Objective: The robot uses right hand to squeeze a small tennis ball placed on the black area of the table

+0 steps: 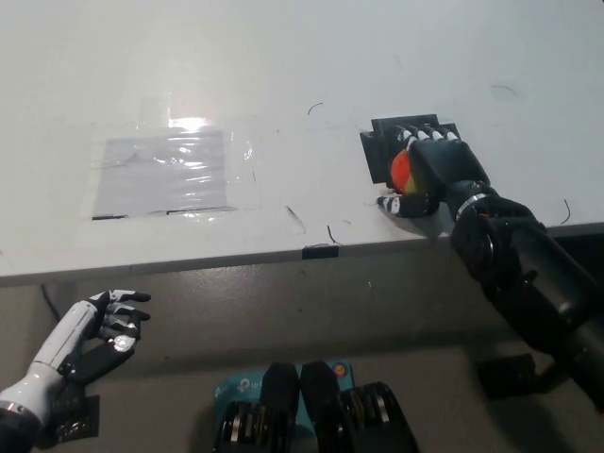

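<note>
A small orange and yellow ball point(402, 172) lies on the black patch point(379, 147) at the right of the white table point(283, 66). My black right hand point(429, 170) covers the ball from the right, its fingers open over it, so only the ball's left side shows. The thumb reaches under the ball at the patch's near edge. My white left hand point(99, 326) rests below the table's front edge at the lower left, fingers loosely apart and holding nothing.
A sheet of clear, shiny film point(170, 175) is taped flat on the table's left half. A small black tape mark point(321, 251) sits on the front edge. Thin dark scribbles dot the table top near the patch.
</note>
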You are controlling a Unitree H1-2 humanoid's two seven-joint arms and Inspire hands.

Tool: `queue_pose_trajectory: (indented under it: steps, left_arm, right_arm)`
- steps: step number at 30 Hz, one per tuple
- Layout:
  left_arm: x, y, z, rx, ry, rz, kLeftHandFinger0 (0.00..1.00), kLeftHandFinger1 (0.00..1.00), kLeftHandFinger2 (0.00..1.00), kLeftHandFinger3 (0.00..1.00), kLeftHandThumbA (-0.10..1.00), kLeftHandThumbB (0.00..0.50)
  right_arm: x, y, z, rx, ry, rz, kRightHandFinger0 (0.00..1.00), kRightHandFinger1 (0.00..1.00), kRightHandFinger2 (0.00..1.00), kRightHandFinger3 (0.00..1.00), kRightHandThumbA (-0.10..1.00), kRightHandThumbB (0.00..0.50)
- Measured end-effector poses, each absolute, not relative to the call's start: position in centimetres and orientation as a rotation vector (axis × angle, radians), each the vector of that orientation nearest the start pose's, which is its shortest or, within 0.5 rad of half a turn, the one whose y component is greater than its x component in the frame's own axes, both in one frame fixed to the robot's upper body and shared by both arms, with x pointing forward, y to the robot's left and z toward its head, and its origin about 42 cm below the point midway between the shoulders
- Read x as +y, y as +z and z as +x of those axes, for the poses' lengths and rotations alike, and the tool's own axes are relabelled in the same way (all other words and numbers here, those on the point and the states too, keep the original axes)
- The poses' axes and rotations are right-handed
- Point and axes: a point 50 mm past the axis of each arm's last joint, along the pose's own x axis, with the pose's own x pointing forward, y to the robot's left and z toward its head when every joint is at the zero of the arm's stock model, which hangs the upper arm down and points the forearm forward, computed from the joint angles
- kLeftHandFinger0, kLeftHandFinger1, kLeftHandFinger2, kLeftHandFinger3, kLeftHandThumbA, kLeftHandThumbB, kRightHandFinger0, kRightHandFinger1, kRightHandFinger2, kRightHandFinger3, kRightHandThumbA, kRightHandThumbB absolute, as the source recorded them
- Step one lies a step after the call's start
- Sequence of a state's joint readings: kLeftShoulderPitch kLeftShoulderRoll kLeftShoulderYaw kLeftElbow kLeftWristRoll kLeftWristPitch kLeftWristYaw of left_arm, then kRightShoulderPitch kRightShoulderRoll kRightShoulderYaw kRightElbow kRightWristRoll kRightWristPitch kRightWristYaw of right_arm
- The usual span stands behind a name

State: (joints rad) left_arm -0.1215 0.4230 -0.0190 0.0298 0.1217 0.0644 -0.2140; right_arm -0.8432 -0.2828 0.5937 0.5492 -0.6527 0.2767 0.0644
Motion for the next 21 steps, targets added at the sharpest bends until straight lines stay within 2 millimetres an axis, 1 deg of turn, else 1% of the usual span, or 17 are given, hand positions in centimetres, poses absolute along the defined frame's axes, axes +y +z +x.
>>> queue_pose_trajectory:
  steps: [3,7,8,10,11,12,13,14,15,16,17,18,19,20,21]
  left_arm:
    - [33.1,14.1,32.3,0.032,-0.204,0.546,0.43,0.5,0.61,0.71,0.36,0.056]
    - [33.1,14.1,32.3,0.032,-0.204,0.546,0.43,0.5,0.6,0.71,0.37,0.057]
    - [33.1,14.1,32.2,0.033,-0.204,0.546,0.44,0.51,0.61,0.71,0.4,0.064]
    - [33.1,14.0,32.2,0.036,-0.204,0.546,0.44,0.51,0.62,0.71,0.41,0.072]
    - [33.1,14.0,32.1,0.037,-0.204,0.545,0.44,0.51,0.62,0.71,0.41,0.073]
    - [33.1,13.9,32.1,0.038,-0.204,0.545,0.42,0.5,0.61,0.71,0.37,0.062]
    - [33.2,13.9,32.0,0.04,-0.203,0.545,0.41,0.49,0.6,0.7,0.35,0.059]
    - [33.2,13.8,31.9,0.042,-0.203,0.544,0.41,0.49,0.6,0.69,0.37,0.065]
    - [33.2,13.7,31.8,0.046,-0.203,0.543,0.4,0.49,0.59,0.69,0.37,0.067]
    - [33.2,13.7,31.7,0.047,-0.203,0.543,0.4,0.49,0.59,0.69,0.38,0.067]
    - [33.3,13.6,31.6,0.049,-0.202,0.543,0.41,0.5,0.61,0.71,0.38,0.048]
    - [33.3,13.5,31.6,0.051,-0.201,0.542,0.42,0.5,0.61,0.71,0.38,0.048]
    - [33.3,13.5,31.6,0.051,-0.201,0.542,0.42,0.51,0.61,0.71,0.38,0.053]
    - [33.3,13.5,31.5,0.052,-0.201,0.542,0.42,0.5,0.61,0.71,0.39,0.06]
    - [33.3,13.5,31.5,0.051,-0.201,0.542,0.42,0.5,0.61,0.7,0.39,0.061]
  right_arm:
    - [-15.1,23.6,50.3,-0.121,0.274,-1.313,1.0,1.0,1.0,1.0,1.0,0.5]
    - [-14.9,24.7,50.1,-0.143,0.262,-1.291,1.0,1.0,1.0,1.0,1.0,0.5]
    - [-14.9,24.8,50.0,-0.145,0.259,-1.286,1.0,1.0,1.0,1.0,1.0,0.5]
    - [-15.2,25.2,49.9,-0.146,0.245,-1.267,1.0,1.0,1.0,1.0,1.0,0.5]
    - [-15.3,25.3,49.8,-0.148,0.24,-1.258,1.0,1.0,1.0,1.0,1.0,0.5]
    - [-15.4,25.4,49.6,-0.153,0.237,-1.246,1.0,1.0,1.0,1.0,1.0,0.5]
    - [-15.5,25.4,49.3,-0.161,0.235,-1.235,1.0,1.0,1.0,1.0,0.91,0.459]
    - [-15.7,25.6,49.0,-0.168,0.233,-1.225,1.0,1.0,1.0,1.0,0.6,0.335]
    - [-16.0,25.8,48.5,-0.181,0.23,-1.215,1.0,1.0,1.0,1.0,0.49,0.303]
    - [-16.3,26.0,48.2,-0.19,0.227,-1.21,1.0,1.0,1.0,1.0,0.48,0.3]
    - [-16.7,26.4,47.6,-0.204,0.221,-1.2,0.73,1.0,1.0,1.0,0.35,0.251]
    - [-17.0,27.0,47.2,-0.22,0.212,-1.194,0.67,1.0,1.0,1.0,0.33,0.24]
    - [-17.2,27.0,47.1,-0.219,0.209,-1.193,0.32,0.58,0.91,0.86,0.21,0.22]
    - [-17.9,28.1,46.4,-0.243,0.182,-1.172,0.08,0.24,0.52,0.78,0.25,0.216]
    - [-18.5,28.7,45.9,-0.262,0.156,-1.146,0.0,0.11,0.39,0.73,0.28,0.22]
